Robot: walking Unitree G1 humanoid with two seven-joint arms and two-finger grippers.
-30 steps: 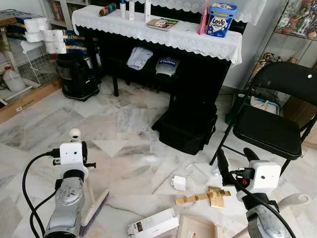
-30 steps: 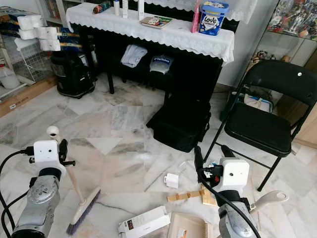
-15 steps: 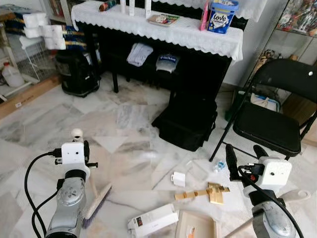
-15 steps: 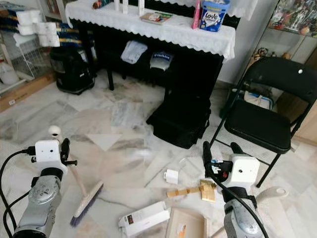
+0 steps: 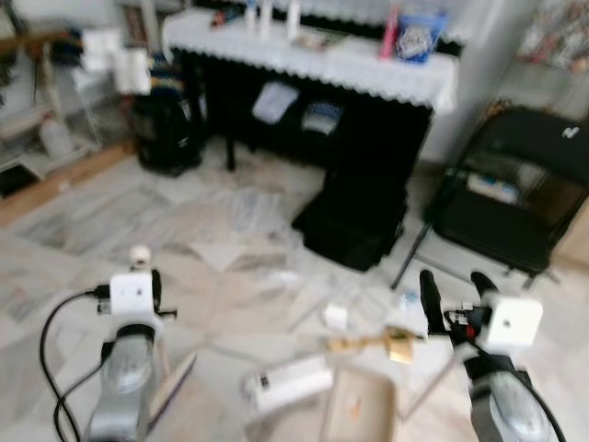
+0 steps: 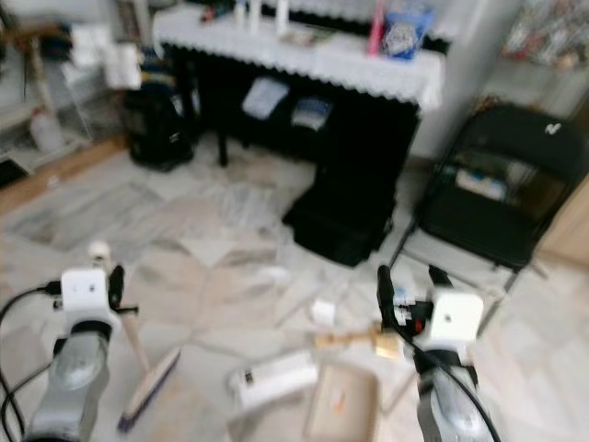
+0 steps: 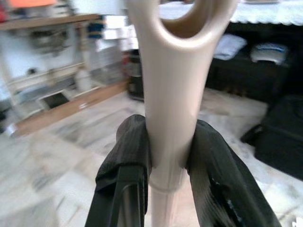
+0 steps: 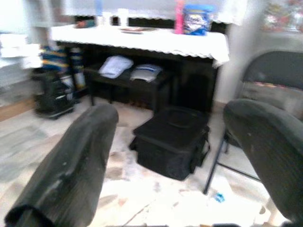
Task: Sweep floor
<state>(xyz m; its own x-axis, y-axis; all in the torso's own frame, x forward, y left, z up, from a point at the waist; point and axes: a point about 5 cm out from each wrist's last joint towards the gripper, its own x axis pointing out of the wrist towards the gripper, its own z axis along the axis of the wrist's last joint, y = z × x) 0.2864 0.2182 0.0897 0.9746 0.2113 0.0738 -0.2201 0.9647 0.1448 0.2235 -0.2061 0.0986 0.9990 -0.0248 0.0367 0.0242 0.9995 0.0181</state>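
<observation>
The broom (image 6: 147,382) is in the left gripper (image 7: 168,151): the two black fingers are closed on its cream handle just below the hanging loop at the top, as the left wrist view shows plainly. From that grip the handle slants down and to the right to the brush head, which rests on the marble floor (image 6: 184,221) just right of the left arm. So the broom's long axis runs from the gripper down toward the litter, and the litter lies to the right of the bristles.

That litter is a loose cluster between the two arms: a long white box (image 6: 273,379) nearest the brush, a small white cube (image 6: 322,311) farther out, and a strip of golden scraps (image 6: 363,343) reaching toward the right arm. The tan dustpan (image 6: 342,402) lies flat on the floor just beside the white box, its mouth toward the cluster as far as the blur allows me to say; something small and orange seems to sit in its tray.

The right gripper (image 8: 184,156) is raised over the floor near the golden scraps, fingers spread wide with nothing between them. A pale handle runs down beside that arm toward the dustpan.

The right arm is the nearer to the debris; I'd judge a sideways stroke to the right is needed to carry it to the pan.
</observation>
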